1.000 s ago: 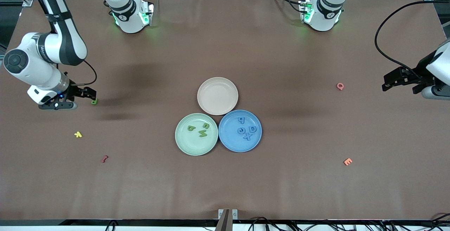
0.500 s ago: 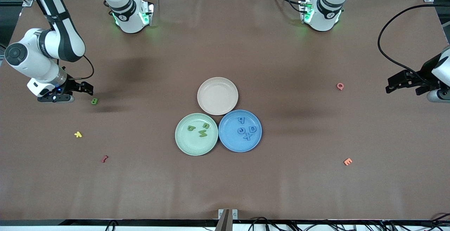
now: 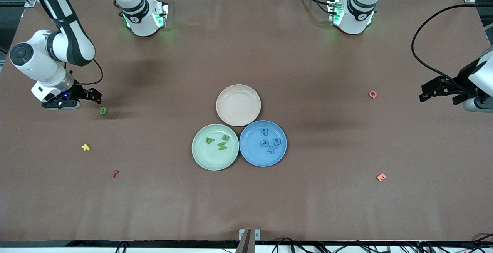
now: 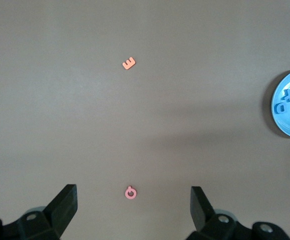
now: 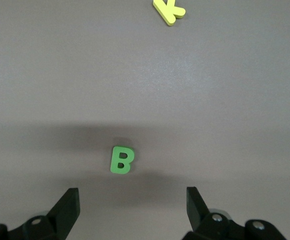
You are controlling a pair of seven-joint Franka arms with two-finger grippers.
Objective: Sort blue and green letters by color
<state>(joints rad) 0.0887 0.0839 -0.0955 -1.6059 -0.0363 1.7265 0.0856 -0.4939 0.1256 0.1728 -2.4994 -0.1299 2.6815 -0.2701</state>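
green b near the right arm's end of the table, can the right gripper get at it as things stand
Probably yes. The right gripper hangs open close beside the green B, which lies flat on bare table with nothing around it; the yellow letter lies well apart.

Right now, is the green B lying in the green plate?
No, the green B lies on the bare table, apart from the green plate.

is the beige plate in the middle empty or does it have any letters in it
Empty. The beige plate shows only its bare surface in the front view, while the green plate beside it holds three green letters and the blue plate four blue ones.
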